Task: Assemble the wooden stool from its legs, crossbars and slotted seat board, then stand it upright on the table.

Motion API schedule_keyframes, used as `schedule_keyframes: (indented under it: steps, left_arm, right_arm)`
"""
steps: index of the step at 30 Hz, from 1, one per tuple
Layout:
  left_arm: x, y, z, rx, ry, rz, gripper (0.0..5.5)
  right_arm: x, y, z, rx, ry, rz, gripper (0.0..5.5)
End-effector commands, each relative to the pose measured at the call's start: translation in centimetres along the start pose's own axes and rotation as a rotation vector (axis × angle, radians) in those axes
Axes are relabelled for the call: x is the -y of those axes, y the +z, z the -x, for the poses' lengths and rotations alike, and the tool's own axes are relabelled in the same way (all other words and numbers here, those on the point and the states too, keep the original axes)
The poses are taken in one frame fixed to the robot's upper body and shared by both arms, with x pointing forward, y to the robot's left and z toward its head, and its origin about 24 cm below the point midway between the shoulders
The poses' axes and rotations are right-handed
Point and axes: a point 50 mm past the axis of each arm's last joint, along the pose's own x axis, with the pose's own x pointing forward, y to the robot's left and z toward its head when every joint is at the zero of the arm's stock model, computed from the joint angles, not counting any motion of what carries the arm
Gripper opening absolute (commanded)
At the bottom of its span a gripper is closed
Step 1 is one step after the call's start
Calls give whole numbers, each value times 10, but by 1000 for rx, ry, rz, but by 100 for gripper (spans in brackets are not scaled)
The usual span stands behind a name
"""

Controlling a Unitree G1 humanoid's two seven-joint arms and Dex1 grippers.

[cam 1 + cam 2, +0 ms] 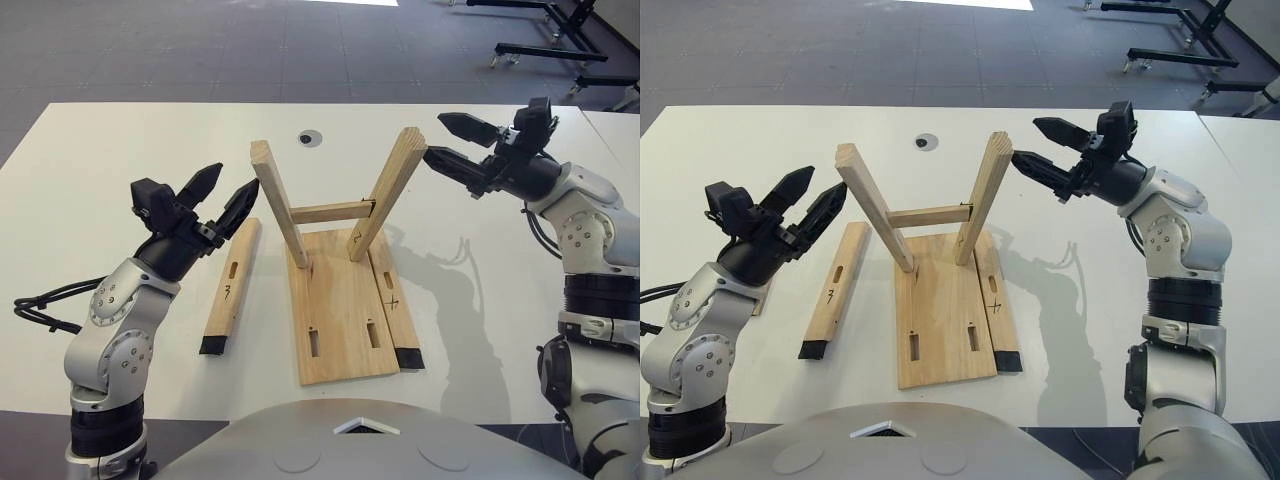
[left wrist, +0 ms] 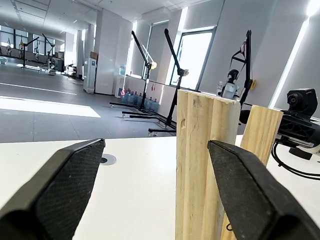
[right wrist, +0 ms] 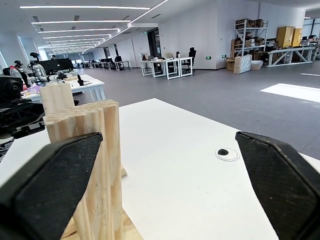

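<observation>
The slotted seat board point(image 1: 335, 320) lies flat at the table's middle. Two legs stand slotted into its far end, splayed outward: the left leg point(image 1: 278, 200) and the right leg point(image 1: 388, 190), joined by a crossbar point(image 1: 330, 212). A loose leg point(image 1: 232, 285) lies left of the board, another loose leg point(image 1: 397, 312) lies against the board's right edge. My left gripper point(image 1: 224, 195) hangs open just left of the left standing leg point(image 2: 205, 165). My right gripper point(image 1: 455, 143) is open, its lower finger close to the top of the right standing leg point(image 3: 92, 165).
A round grommet point(image 1: 311, 138) sits in the white table point(image 1: 120, 170) behind the stool parts. Black cables point(image 1: 45, 300) trail on the table by my left arm. Wheeled black stands point(image 1: 545, 45) are on the floor beyond the table.
</observation>
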Motion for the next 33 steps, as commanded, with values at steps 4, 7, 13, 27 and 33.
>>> schedule_keyframes:
  steps: [4,7,13,27,33]
  left_arm:
    - [5,-1,-13,0,-76,5,377]
    - [11,-10,-16,-35,-121,30,377]
    - [22,-20,-17,-80,-192,55,377]
    - [-10,-15,-22,-140,-126,-94,377]
    - [-9,-18,-18,-157,-133,-91,377]
  right_arm:
    - [-9,-3,-16,-37,93,0,490]
    - [-11,-9,-18,-54,107,-9,490]
    - [-10,-8,-25,-36,116,-15,490]
    - [-28,-42,-51,-122,221,-102,490]
    - [-17,-44,-41,-150,165,-74,490]
